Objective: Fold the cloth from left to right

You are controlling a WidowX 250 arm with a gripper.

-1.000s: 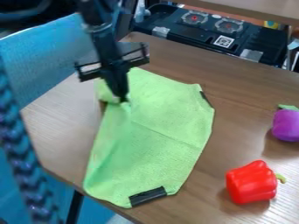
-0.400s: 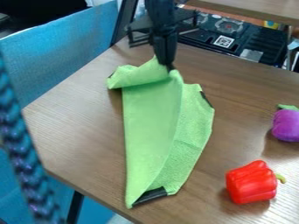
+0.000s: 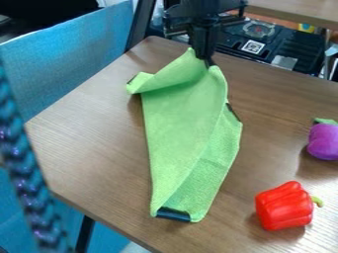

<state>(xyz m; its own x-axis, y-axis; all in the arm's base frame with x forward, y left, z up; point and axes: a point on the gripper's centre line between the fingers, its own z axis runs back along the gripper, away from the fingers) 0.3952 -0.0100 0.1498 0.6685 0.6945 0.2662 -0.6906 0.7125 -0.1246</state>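
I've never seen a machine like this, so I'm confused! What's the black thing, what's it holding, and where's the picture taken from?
The black thing is a robot arm. At its end is a gripper, which works a bit like your finger and thumb. It is pinching the green cloth near its top and holding that part up, partly folded over. A fixed camera looks down at a slant on the wooden table. To the right lie a red pepper and a purple thing with a green top, probably toys.
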